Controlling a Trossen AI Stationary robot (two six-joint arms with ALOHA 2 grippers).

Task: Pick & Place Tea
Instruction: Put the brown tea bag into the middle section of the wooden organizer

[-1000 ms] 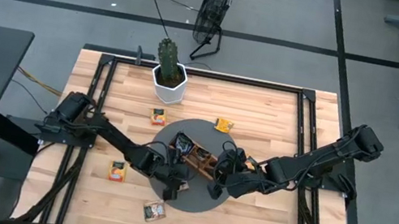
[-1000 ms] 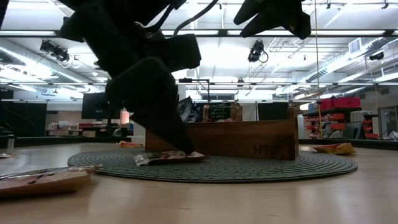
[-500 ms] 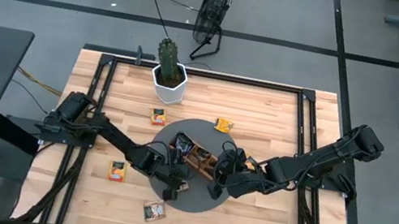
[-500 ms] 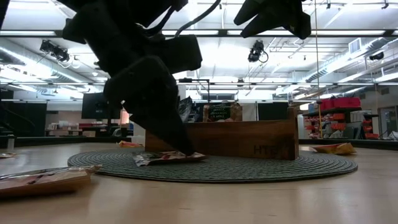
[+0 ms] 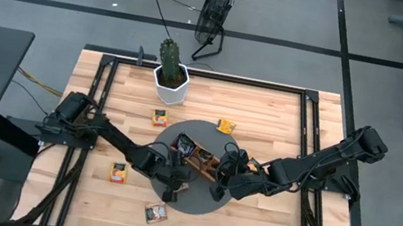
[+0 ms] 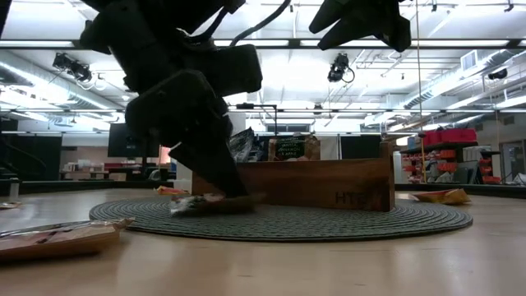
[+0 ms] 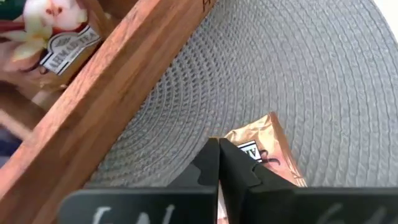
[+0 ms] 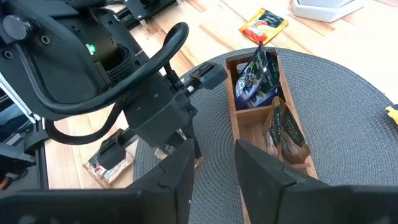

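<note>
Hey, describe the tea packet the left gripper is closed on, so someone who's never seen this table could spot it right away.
Start at the round grey woven mat mid-table, with the wooden tray on it. Beside the tray, on the mat's near left part, the left gripper is shut on a coppery-orange tea packet. It is the only packet lying on the mat itself; the other loose ones lie on bare wood, the rest in the tray.

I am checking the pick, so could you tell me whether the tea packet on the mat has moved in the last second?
Yes. In the low view, the tea packet has shifted left, away from the wooden tray, with the left claw shut on it.
</note>
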